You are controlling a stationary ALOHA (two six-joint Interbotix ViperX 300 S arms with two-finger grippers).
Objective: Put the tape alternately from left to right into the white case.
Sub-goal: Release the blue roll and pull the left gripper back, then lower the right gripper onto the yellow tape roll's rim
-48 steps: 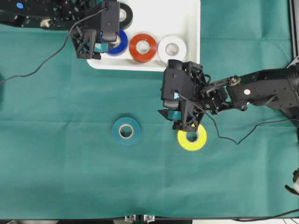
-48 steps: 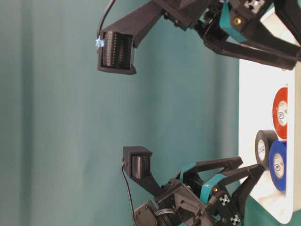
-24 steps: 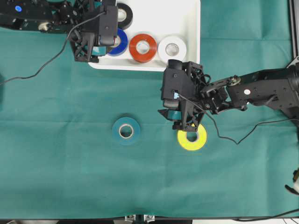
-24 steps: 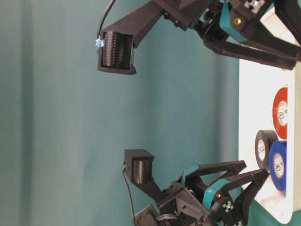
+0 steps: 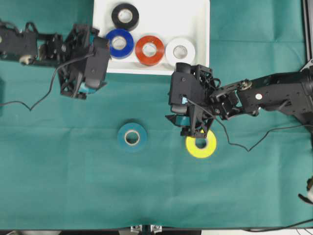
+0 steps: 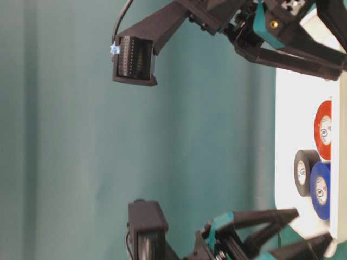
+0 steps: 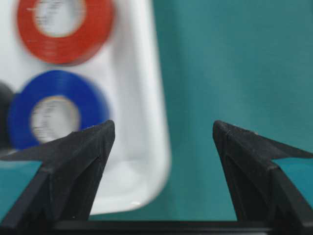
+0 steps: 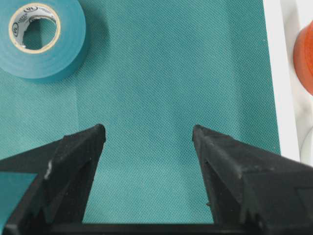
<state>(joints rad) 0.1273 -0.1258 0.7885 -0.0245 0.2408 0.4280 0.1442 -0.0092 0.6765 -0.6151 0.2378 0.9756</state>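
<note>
The white case (image 5: pixel 198 29) holds the black (image 5: pixel 124 16), blue (image 5: pixel 120 43), red-orange (image 5: pixel 149 50) and white (image 5: pixel 180 51) tape rolls. On the cloth lie a teal roll (image 5: pixel 132 137) and a yellow roll (image 5: pixel 202 147), the latter partly under my right gripper (image 5: pixel 180 126). That gripper (image 8: pixel 149 129) is open over bare cloth, the teal roll (image 8: pixel 41 36) far ahead to its left. My left gripper (image 5: pixel 82 82) is open and empty beside the case's near-left corner. Its wrist view shows the rim (image 7: pixel 146 122) between the fingers, with the blue roll (image 7: pixel 54 112) behind the left one.
Green cloth covers the table. A cable (image 5: pixel 34 103) trails left of the left arm and another (image 5: pixel 244 144) loops under the right arm. A black rail (image 5: pixel 308 29) stands at the right edge. The table-level view shows the case (image 6: pixel 287 162) at the right.
My left gripper has drawn back from over the blue roll in the case, moving left and toward the front over the cloth, still open. The right arm has stayed still.
</note>
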